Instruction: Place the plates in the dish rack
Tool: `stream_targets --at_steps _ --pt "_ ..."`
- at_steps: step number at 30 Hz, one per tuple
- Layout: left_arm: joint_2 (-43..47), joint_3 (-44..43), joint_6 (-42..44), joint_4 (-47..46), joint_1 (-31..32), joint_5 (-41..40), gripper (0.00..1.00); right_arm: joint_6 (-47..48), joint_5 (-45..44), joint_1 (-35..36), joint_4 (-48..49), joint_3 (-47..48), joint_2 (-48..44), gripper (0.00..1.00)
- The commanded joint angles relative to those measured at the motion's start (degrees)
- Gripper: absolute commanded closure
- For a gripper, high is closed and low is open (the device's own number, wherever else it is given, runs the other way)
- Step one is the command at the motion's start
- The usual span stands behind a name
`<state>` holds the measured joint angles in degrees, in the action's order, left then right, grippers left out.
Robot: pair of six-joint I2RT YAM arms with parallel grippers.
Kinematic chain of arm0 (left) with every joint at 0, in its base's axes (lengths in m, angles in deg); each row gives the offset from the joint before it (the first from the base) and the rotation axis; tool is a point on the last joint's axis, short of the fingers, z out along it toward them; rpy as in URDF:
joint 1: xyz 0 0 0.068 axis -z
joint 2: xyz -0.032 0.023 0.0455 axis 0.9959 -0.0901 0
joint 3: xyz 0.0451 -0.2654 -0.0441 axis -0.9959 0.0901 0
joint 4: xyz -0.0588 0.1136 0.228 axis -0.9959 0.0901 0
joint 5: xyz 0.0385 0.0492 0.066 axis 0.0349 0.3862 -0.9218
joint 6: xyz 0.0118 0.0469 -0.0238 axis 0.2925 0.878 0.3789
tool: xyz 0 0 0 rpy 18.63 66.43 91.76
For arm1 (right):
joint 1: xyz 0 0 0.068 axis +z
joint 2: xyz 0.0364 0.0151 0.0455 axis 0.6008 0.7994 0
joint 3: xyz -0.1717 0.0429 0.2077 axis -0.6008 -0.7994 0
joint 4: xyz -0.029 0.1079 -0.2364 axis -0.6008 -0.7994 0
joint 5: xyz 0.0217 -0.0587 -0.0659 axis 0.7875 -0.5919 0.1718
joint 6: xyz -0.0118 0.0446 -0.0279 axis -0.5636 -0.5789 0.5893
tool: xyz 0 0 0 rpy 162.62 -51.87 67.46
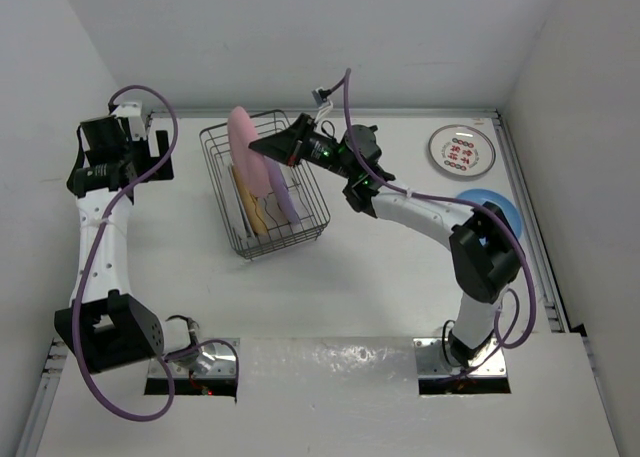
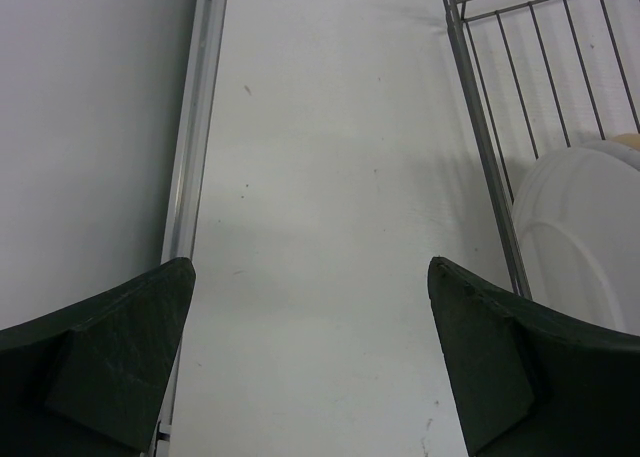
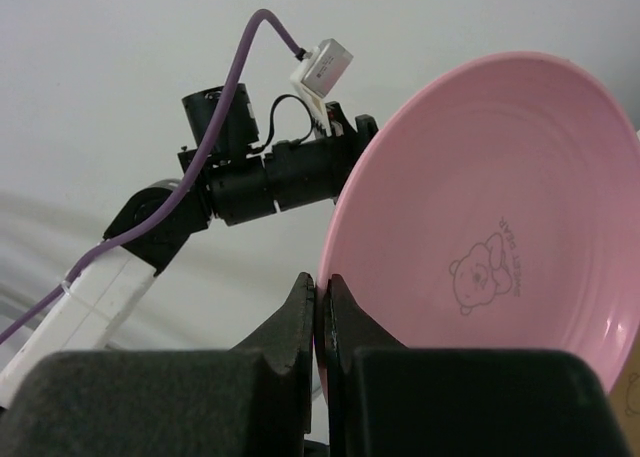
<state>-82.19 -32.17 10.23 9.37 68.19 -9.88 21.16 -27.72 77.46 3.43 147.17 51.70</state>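
My right gripper (image 1: 262, 145) is shut on the rim of a pink plate (image 1: 244, 149) and holds it upright over the far end of the dark wire dish rack (image 1: 313, 189). In the right wrist view the pink plate (image 3: 480, 217) shows a small bear print, with my gripper (image 3: 322, 287) pinching its edge. A purple plate (image 1: 281, 190) and a yellow plate (image 1: 254, 215) stand in the rack. A blue plate (image 1: 500, 209) lies under my right arm. A grey-rimmed white plate with red print (image 1: 461, 149) lies at the far right. My left gripper (image 2: 310, 277) is open and empty, left of the rack (image 2: 478, 127).
A white plate (image 2: 585, 242) stands inside the rack in the left wrist view. A metal rail (image 2: 190, 147) runs along the table's left edge. White walls enclose the table on three sides. My left arm (image 1: 100, 227) stretches along the left side.
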Motion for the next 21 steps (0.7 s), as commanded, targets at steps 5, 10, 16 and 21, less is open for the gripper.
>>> stream_targets --at_steps 5,10,16,21 --pt "2.53 0.43 0.04 -1.61 0.38 -0.18 0.01 3.23 -0.84 0.6 2.51 -1.01 -3.37 1.0" --pt "2.88 0.96 0.04 -1.61 0.38 -0.26 0.01 4.64 -0.84 0.86 1.97 -5.06 -1.01 1.0" --pt "3.14 1.23 0.3 -1.17 0.38 -0.61 0.01 7.36 4.78 0.86 -2.42 -0.75 4.36 1.0" --pt "3.14 1.49 0.56 -1.17 0.38 -1.32 0.01 7.36 5.05 0.86 -2.5 -1.99 6.2 1.0"
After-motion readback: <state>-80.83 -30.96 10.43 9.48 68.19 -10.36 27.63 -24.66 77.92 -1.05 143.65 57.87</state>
